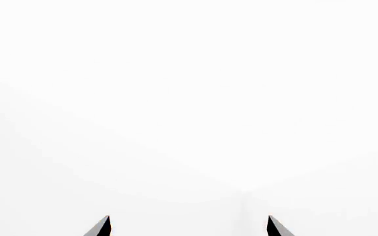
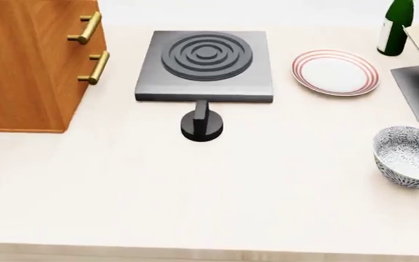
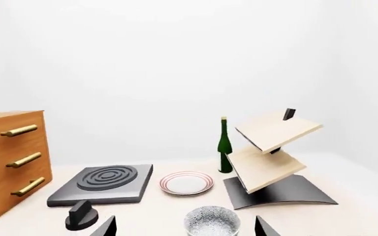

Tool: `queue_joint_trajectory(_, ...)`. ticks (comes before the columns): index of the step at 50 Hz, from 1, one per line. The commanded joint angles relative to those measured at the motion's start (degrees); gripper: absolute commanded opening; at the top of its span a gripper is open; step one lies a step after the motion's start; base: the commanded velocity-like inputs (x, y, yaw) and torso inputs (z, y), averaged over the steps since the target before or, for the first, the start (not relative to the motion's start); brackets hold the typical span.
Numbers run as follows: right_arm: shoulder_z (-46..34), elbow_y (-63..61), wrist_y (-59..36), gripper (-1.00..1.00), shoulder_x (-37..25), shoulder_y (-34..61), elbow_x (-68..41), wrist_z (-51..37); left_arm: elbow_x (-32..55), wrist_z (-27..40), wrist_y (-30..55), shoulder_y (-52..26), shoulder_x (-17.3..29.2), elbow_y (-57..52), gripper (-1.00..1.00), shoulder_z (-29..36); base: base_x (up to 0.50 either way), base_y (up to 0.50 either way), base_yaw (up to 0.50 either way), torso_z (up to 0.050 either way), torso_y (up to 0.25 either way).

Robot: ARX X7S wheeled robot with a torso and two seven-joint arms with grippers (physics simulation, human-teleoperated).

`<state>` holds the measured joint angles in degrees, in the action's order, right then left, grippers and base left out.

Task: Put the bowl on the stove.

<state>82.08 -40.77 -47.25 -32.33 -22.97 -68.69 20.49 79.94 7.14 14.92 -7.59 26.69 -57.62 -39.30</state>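
The bowl [image 2: 409, 156], small and deep with a grey-blue floral pattern, stands upright on the counter at the right edge of the head view. The stove [image 2: 204, 65], a dark-grey slab with a ringed burner, lies at the back centre, well left of the bowl. Neither gripper shows in the head view. In the right wrist view my right gripper [image 3: 185, 230] is open and empty, with the bowl [image 3: 212, 222] a little ahead between its fingertips and the stove [image 3: 104, 184] farther off. My left gripper [image 1: 189, 227] is open and empty, facing only white.
A black round knob [image 2: 201, 125] stands just in front of the stove. A white plate with red rings [image 2: 335, 72] lies right of the stove, a green bottle [image 2: 395, 22] behind it. A wooden drawer cabinet [image 2: 28, 65] stands at the left. A tilted two-shelf rack [image 3: 274, 162] stands behind the bowl.
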Motion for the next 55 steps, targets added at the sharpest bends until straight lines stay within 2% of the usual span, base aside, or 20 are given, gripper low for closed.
queue_joint_trajectory(1, 0.8, -0.6, 0.6, 1.00, 1.5, -0.6, 2.3, 2.3, -0.5, -1.1, 0.1, 0.2, -0.9, 0.2, 1.00, -1.5, 0.00, 0.50, 0.00, 0.000, 0.000)
queue_joint_trajectory(14, -0.3, -0.7, 0.9, 1.00, 2.2, -0.8, 4.0, 3.3, -0.7, -2.0, -0.2, 0.9, -0.8, 0.1, 1.00, -1.4, 0.00, 0.49, 0.00, 0.000, 0.000)
queue_joint_trajectory(38, -0.3, -0.9, 1.4, 1.00, 2.7, -1.2, 4.5, 4.9, -0.9, -3.1, -0.8, 1.7, -0.8, 0.1, 1.00, -1.0, 0.00, 0.01, 0.00, 0.000, 0.000)
queue_joint_trajectory(55, -1.0, -0.8, 2.1, 1.00, 3.6, -1.1, 5.9, 6.0, -1.5, -3.9, -1.1, 2.5, -1.1, 0.4, 1.00, -0.6, 0.48, 0.00, 0.00, 0.000, 0.000)
